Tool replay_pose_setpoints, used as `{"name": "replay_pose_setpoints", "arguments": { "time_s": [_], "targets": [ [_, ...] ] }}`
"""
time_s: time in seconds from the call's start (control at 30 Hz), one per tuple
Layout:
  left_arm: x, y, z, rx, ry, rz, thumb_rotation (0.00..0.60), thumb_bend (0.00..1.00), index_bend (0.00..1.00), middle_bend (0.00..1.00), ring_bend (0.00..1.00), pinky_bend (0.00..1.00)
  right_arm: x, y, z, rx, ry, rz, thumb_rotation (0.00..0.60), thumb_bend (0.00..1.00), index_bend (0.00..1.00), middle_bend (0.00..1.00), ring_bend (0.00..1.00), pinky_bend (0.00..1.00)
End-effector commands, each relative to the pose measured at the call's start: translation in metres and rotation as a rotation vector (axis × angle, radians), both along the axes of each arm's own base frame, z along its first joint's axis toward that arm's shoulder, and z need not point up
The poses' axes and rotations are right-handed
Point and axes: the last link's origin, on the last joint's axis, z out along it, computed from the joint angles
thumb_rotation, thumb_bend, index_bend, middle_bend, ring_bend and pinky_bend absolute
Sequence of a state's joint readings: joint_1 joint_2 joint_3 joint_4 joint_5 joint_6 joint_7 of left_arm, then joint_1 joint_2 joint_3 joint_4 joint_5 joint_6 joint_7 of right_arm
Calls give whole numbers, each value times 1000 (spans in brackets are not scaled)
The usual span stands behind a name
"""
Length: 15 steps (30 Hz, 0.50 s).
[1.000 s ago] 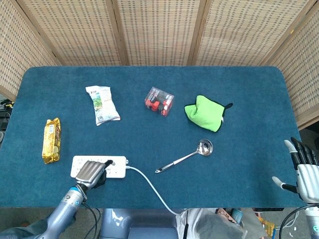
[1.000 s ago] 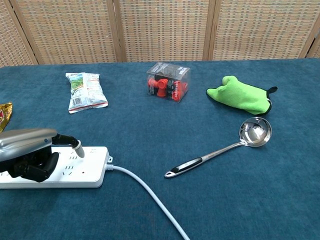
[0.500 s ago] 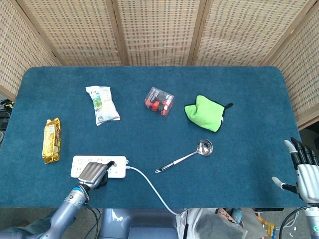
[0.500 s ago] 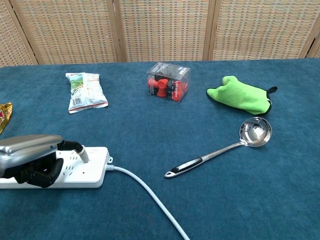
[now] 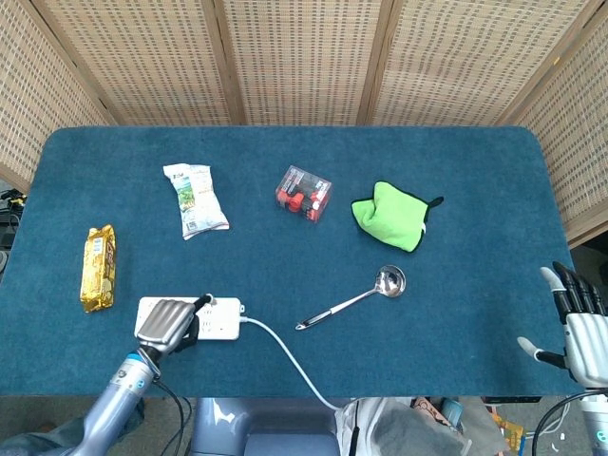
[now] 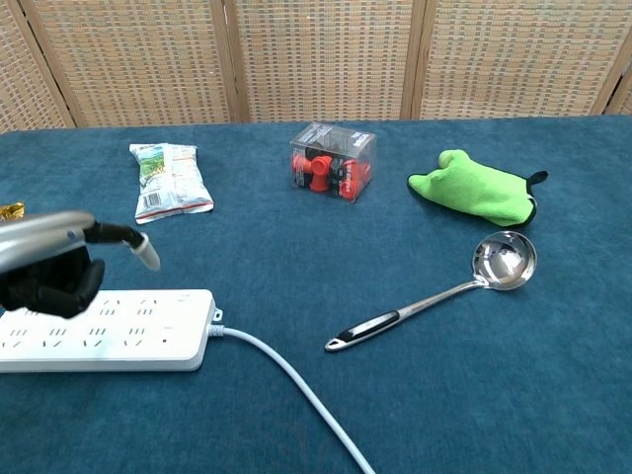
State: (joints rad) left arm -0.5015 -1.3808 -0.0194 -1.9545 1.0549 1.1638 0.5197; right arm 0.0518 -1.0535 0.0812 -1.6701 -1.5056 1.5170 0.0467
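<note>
The power strip lies near the front edge of the table, its white cable running off its right end toward that edge. A second ago the left hand was lying low on the strip's left half with one fingertip down on the sockets; now it has lifted clear and hangs just above the strip, touching nothing in the chest view. Most of its fingers are curled in toward the palm and one is stretched out, pointing over the strip; it has hold of nothing. The strip itself has not shifted. My reading is that a press on the strip is finished and the hand is coming off it.

The right hand stays far to the right of the strip, past the table's edge, fingers spread and empty, unchanged.

Beyond the strip sit a snack bag and, to its left, a yellow packet. To the strip's right lies a ladle, and further back a clear box and a green cloth.
</note>
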Motion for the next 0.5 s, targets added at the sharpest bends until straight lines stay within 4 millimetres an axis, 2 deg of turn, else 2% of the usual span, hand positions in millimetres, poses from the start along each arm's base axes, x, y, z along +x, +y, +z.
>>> {"name": "replay_pose_setpoints", "arguments": {
  "time_s": [0.03,0.07,0.1,0.13,0.17,0.2,0.27,0.4,0.5],
  "targets": [
    [-9,3,53,185,-88,-39,600,121,170,829,881,916,1,0,-1,2,1,2,600,0,0,0,0,0],
    [-15,2,61,197,-84,-41,600,18,101,672,746,775,1,0,-1,3,2,2,600,0,0,0,0,0],
    [-25,0,73,222,-49,-41,600,0,40,469,561,576,1,0,-1,3,4,3,600,0,0,0,0,0],
    [-32,-2,81,244,-14,-39,600,0,12,323,418,427,1,0,-1,2,4,2,600,0,0,0,0,0],
    [-40,-5,89,274,34,-37,600,0,0,146,214,221,2,0,-1,3,3,2,600,0,0,0,0,0],
    [-51,-9,100,324,100,-29,600,0,0,38,75,84,2,0,-2,3,1,3,600,0,0,0,0,0],
    [-62,-19,109,363,130,-1,600,0,0,0,0,0,2,1,-2,2,2,2,600,0,0,0,0,0],
    [-91,-44,134,475,122,73,600,0,0,0,0,0,4,2,-2,0,1,7,600,0,0,0,0,0],
    [-104,-54,141,497,121,97,600,0,0,0,0,0,4,3,-2,0,3,10,600,0,0,0,0,0]
  ]
}}
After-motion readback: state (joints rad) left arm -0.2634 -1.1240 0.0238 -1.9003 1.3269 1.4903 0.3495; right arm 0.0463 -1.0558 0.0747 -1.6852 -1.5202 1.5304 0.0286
